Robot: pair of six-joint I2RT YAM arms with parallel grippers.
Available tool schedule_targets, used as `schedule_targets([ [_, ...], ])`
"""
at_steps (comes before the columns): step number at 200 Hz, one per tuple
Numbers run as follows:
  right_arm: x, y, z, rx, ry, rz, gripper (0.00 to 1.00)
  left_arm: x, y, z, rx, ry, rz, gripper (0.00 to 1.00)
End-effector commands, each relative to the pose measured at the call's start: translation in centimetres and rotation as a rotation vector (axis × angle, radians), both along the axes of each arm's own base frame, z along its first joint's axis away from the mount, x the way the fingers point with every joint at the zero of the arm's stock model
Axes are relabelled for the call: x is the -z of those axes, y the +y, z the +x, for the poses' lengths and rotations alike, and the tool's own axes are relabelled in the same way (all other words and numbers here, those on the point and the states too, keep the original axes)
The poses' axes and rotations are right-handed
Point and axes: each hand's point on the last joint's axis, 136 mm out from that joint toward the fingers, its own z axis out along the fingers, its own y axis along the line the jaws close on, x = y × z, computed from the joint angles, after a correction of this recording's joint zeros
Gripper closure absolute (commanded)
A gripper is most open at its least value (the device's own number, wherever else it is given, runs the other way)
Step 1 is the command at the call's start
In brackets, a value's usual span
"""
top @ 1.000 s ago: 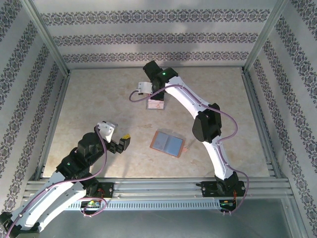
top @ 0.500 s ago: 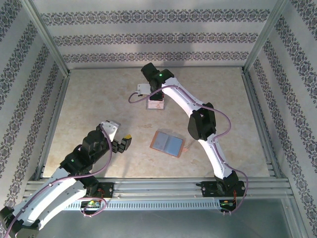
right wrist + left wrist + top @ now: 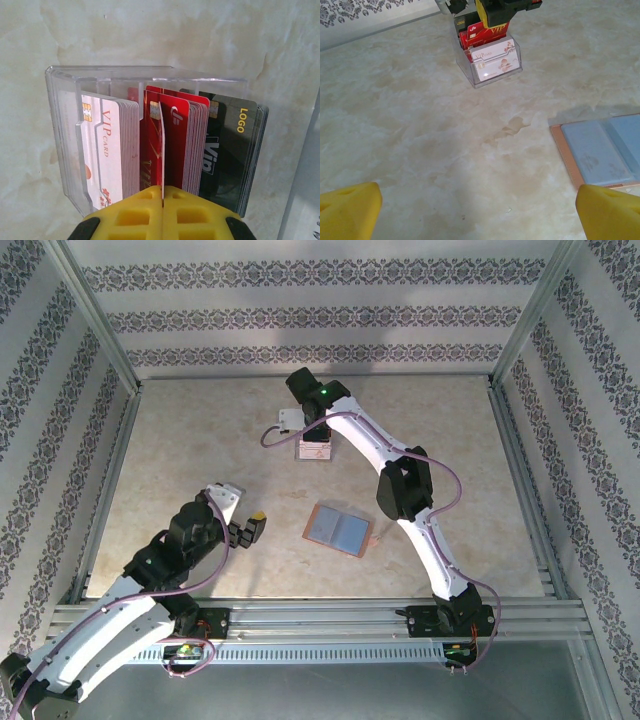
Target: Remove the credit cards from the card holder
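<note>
The card holder (image 3: 338, 529) lies open on the table, salmon rim around a grey-blue inside (image 3: 600, 155). At the back, a clear plastic stand (image 3: 313, 450) (image 3: 487, 62) holds white, red (image 3: 175, 145) and black credit cards upright. My right gripper (image 3: 162, 189) is above the stand, shut on one thin card (image 3: 161, 150) seen edge-on among the red ones. The same gripper shows over the stand from above (image 3: 313, 438). My left gripper (image 3: 248, 528) hovers open to the left of the card holder. Nothing lies between its yellow fingertips (image 3: 350, 210).
Patterned walls and a metal frame (image 3: 520, 470) close the table on three sides. Bare marble-look tabletop (image 3: 445, 150) stretches between the stand and the card holder. The right arm's elbow (image 3: 403, 485) hangs just right of the card holder.
The left arm has sunk slightly and shifted a little right, gripper still open. The right arm's elbow has shifted slightly left while its gripper stays at the stand.
</note>
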Motion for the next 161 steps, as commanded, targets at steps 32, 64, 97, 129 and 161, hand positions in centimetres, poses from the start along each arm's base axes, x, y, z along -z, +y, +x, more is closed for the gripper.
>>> schedule_targets([
  [32, 0.04, -0.23, 1.56, 0.011, -0.041, 0.0, 1.0, -0.02, 0.06, 0.08, 0.003, -0.002, 0.031, 0.0],
  [64, 0.28, -0.24, 1.88, 0.019, -0.043, 0.006, 1.0, 0.02, -0.04, 0.14, 0.005, 0.0, 0.031, 0.0],
  [97, 0.57, -0.31, 2.13, 0.027, -0.046, 0.005, 1.0, 0.06, -0.13, 0.22, 0.007, 0.001, 0.033, 0.0],
  [129, 0.55, -0.29, 2.23, 0.029, -0.051, 0.005, 0.92, 0.1, -0.2, 0.29, 0.008, 0.004, 0.033, 0.0],
  [161, 0.15, -0.23, 2.25, 0.031, -0.056, 0.012, 0.89, 0.08, -0.23, 0.32, 0.008, 0.005, 0.031, 0.0],
])
